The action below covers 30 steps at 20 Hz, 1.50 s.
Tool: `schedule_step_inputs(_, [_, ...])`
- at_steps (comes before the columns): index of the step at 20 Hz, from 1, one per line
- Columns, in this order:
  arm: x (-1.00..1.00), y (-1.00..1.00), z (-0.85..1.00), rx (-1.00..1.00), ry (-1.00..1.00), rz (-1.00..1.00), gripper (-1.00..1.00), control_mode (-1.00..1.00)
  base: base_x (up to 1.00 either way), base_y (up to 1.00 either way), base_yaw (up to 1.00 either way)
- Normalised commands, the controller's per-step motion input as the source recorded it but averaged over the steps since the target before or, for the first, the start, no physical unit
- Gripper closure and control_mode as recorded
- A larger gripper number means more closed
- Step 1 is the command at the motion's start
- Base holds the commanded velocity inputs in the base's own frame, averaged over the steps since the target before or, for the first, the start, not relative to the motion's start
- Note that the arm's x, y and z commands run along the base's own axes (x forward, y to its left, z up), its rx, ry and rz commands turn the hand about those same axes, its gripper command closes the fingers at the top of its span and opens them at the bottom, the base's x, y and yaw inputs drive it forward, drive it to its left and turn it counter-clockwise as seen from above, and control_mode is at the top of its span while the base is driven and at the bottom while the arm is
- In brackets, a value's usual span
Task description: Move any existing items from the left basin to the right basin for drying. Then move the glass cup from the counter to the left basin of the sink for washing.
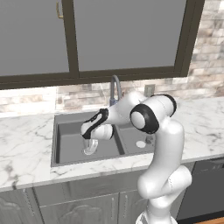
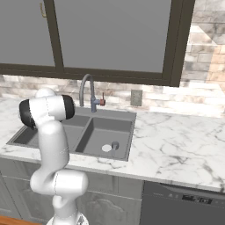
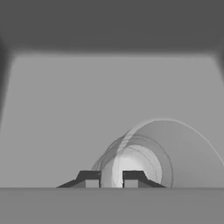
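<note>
Two dark fingertips (image 3: 89,177) of the claw (image 1: 90,144) are kept narrowly pinched on the rim of the glass cup (image 1: 90,148), which is held just under the claw, low inside the left basin (image 1: 70,142), apparently so it can be set down for washing.

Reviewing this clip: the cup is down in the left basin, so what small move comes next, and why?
Probably open the jaws and lift away: the gripper holds the cup low over the left basin floor, at its white drain, while the small dark object already sits in the right basin.

Dark grey sink (image 1: 65,135), veined white counter (image 1: 26,144)
</note>
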Motion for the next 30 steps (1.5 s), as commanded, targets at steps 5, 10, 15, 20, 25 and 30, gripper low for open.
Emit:
schedule_step_inputs(5, [0.09, 0.00, -0.20, 0.00, 0.00, 0.00, -1.00, -1.00, 0.00, 0.00, 0.00])
schedule_step_inputs(10, [0.14, 0.01, 0.00, 0.00, 0.00, 0.00, -1.00, -1.00, 0.00, 0.00, 0.00])
schedule_step_inputs(15, [0.07, 0.00, 0.25, 0.00, 0.00, 0.00, -1.00, -1.00, 0.00, 0.00, 0.00])
schedule_step_inputs(20, [0.00, 0.04, 0.80, -0.02, 0.00, -0.01, -1.00, -1.00, 0.00, 0.00, 0.00])
schedule_step_inputs(25, [-0.08, 0.06, 1.00, -0.08, 0.00, -0.06, -1.00, -1.00, 0.00, 0.00, 0.00])
schedule_step_inputs(30, [-0.19, 0.00, 0.91, -0.06, 0.00, -0.07, -1.00, -1.00, 0.00, 0.00, 0.00])
